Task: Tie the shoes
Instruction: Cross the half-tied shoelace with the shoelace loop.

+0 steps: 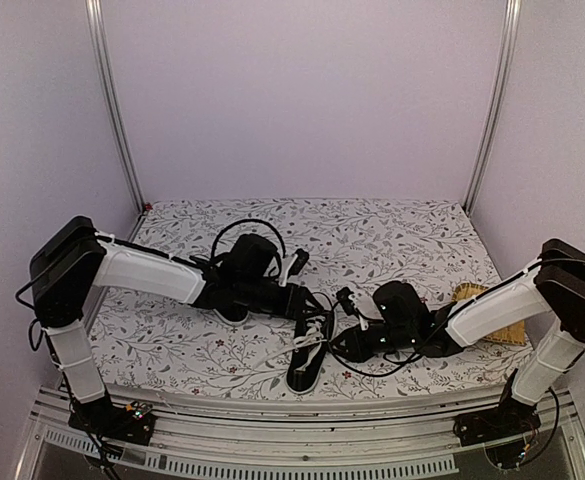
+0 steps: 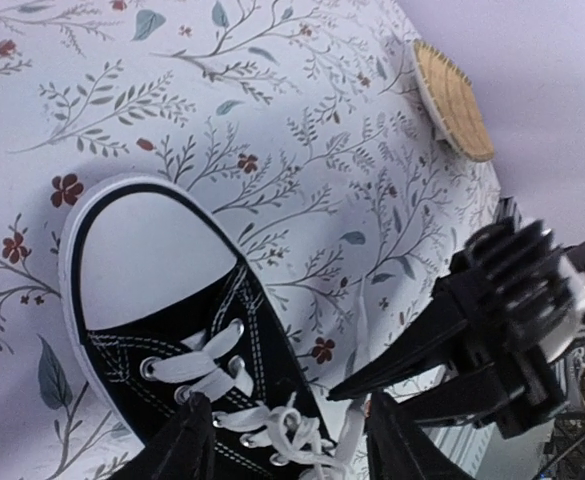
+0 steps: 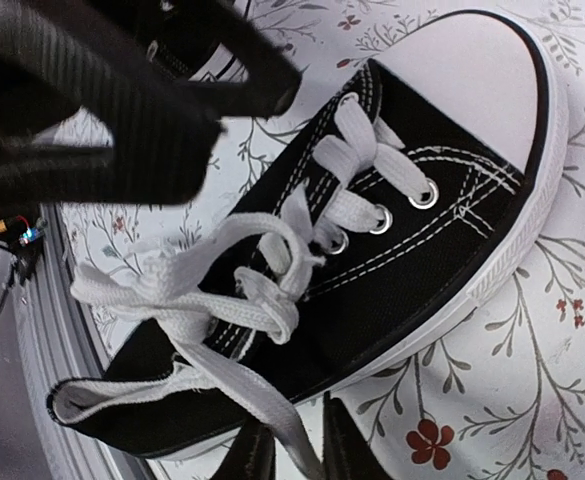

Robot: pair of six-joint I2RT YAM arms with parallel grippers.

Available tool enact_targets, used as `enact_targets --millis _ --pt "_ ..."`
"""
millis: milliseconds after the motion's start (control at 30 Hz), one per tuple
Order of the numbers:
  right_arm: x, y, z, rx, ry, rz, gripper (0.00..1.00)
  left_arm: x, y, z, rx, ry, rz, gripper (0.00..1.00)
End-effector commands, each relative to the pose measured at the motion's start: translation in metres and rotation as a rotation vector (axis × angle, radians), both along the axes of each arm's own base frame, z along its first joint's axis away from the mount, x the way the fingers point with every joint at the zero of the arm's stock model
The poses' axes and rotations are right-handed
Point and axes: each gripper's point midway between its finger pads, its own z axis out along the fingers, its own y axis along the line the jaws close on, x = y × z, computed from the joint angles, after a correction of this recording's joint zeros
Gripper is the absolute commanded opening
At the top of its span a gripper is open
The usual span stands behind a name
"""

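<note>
While the shoe lies on the table between the two arms, near the front edge, both grippers are down at its laces. Your left gripper stands open, one finger on each side of the loose knot, holding nothing. Your right gripper has its jaws narrow around one strand trailing off the shoe's side. Whether that strand is actually pinched, I can't tell. So check that first: you want the strand seated deep between the pads, not out at the tips where it could slip. Then draw it out and slightly up, away from the shoe, slowly, so the knot snugs without dragging the shoe along. Bring the left onto the opposite strand and pull both evenly. The other shoe sits under the left arm, mostly hidden.
</note>
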Motion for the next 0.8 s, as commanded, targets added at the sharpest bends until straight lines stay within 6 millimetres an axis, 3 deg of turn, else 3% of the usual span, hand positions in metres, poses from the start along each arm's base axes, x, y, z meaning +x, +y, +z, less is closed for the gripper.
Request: enact_targets --millis 0,100,333,567,767 --pt "0.005 0.010 0.012 0.044 -0.026 0.014 0.12 -0.014 0.011 -0.033 0.176 0.033 -0.029 0.50" --pt "0.005 0.010 0.014 0.049 -0.028 0.016 0.04 -0.016 0.011 -0.039 0.222 0.031 -0.028 0.45" --pt "0.005 0.010 0.016 0.054 -0.028 0.013 0.03 -0.021 0.003 -0.036 0.221 0.019 -0.048 0.41" --pt "0.004 0.011 0.014 0.055 -0.019 0.013 0.03 -0.026 -0.003 -0.017 0.182 -0.006 -0.059 0.57" --pt "0.005 0.012 0.015 0.059 -0.018 0.012 0.03 -0.034 -0.005 -0.019 0.203 -0.003 -0.069 0.58"
